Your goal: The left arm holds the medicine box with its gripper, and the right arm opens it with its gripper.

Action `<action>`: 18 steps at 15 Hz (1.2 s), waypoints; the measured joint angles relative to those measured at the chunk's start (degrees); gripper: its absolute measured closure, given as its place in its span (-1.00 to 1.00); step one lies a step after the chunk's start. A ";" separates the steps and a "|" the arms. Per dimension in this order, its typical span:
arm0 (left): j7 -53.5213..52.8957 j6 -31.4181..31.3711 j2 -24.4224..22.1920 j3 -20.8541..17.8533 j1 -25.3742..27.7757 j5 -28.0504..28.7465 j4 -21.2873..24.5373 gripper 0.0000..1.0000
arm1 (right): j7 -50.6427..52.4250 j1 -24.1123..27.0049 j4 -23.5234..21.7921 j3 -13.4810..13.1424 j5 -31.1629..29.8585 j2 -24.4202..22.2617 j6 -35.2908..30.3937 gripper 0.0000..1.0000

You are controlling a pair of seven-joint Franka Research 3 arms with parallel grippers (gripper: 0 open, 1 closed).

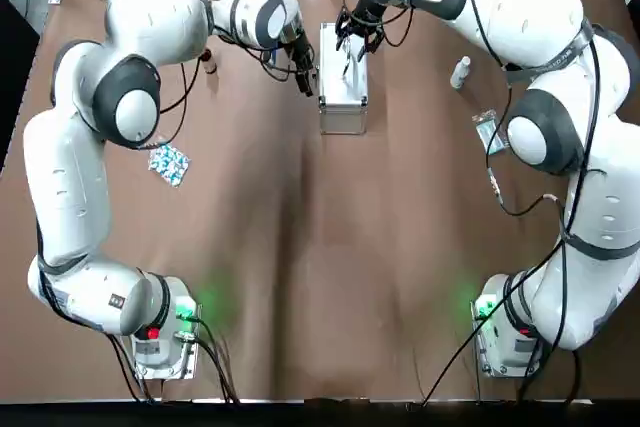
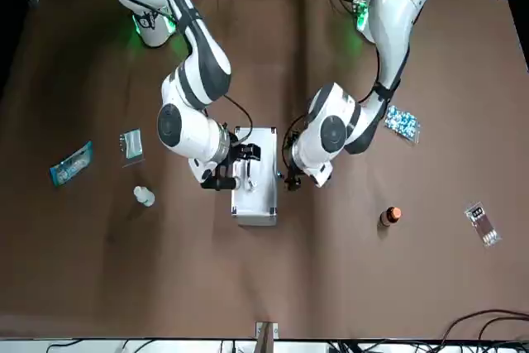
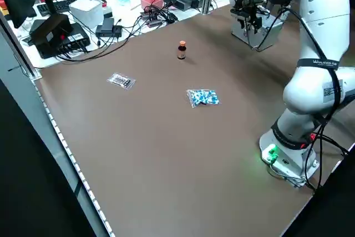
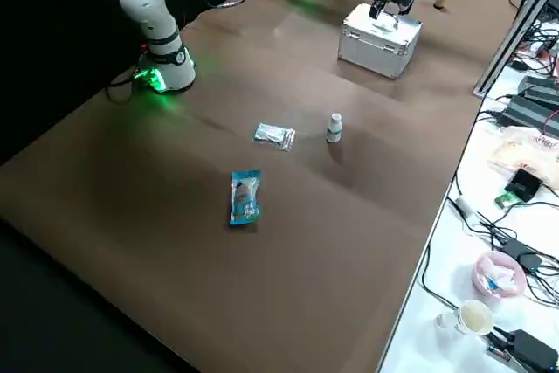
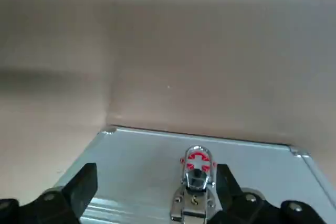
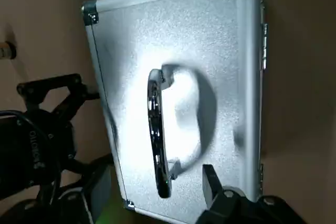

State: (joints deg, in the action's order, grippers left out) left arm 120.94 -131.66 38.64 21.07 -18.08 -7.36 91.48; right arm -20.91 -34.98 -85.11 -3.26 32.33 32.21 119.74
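The silver medicine box (image 1: 342, 82) lies flat at the table's far middle, lid shut, with a chrome handle (image 6: 156, 135) on top. My left gripper (image 1: 306, 75) sits low at the box's left side wall. It is open, with its fingers (image 5: 79, 190) spread either side of the red-cross latch (image 5: 197, 162). My right gripper (image 1: 354, 35) hovers over the far part of the lid. It is open too, its fingers (image 6: 212, 184) straddling one end of the handle without touching it. In the front view the box (image 2: 254, 175) sits between both grippers.
A small brown bottle (image 1: 209, 64) and a blue-white pill pack (image 1: 168, 163) lie left of the box. A white bottle (image 1: 460, 72) and a clear packet (image 1: 486, 132) lie to its right. A blue sachet (image 2: 70, 163) rests farther right. Cables and desks border the far edge.
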 joint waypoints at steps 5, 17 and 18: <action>0.21 -0.38 1.89 0.01 -0.65 0.00 -2.28 -1.00 | 0.60 -0.19 0.01 -0.08 -1.21 0.12 0.00 -0.45; 0.26 -3.06 3.00 -0.66 -1.00 0.02 -3.60 0.06 | 1.05 -0.19 0.24 -0.13 -1.29 0.54 0.49 -0.40; 0.26 -3.15 3.10 -0.79 -1.00 0.02 -3.75 0.24 | 1.05 -0.19 0.27 -0.13 -1.29 0.56 0.96 -0.40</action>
State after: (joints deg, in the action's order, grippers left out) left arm 121.20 -134.80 41.74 20.28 -19.07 -7.34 87.73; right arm -19.86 -35.17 -84.84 -3.40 31.03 32.77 120.69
